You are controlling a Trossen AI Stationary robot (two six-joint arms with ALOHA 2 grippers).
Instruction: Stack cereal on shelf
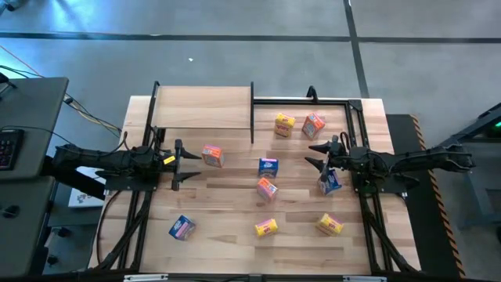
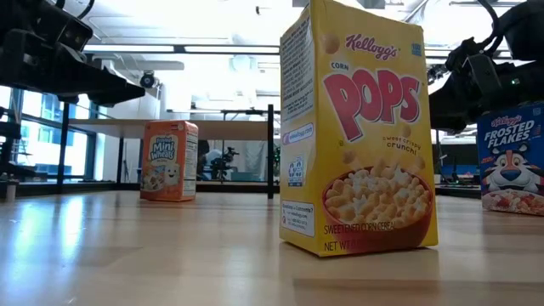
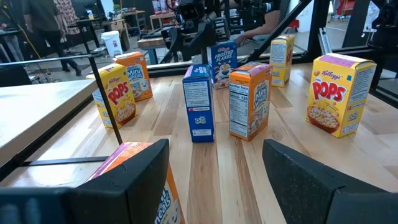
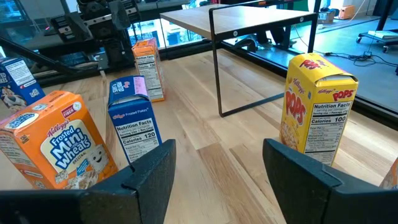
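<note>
The left gripper (image 1: 176,164) stood wide and empty near the table's (image 1: 227,215) left edge, with an orange cereal box (image 1: 212,156) just beside it. I think it should pinch the thin sides and keep the box upright. The right gripper (image 1: 317,154) waited wide and empty near the right edge. The shelf (image 1: 203,110) sat at the far left corner. In the left wrist view, a finger hid half the orange box.

Left gripper (image 1: 188,164), right gripper (image 1: 313,154): fingers parted.

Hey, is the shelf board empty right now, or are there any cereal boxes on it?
Empty. From above, the shelf shows bare light wood, and all the cereal boxes sit on the tabletop beside it.
</note>
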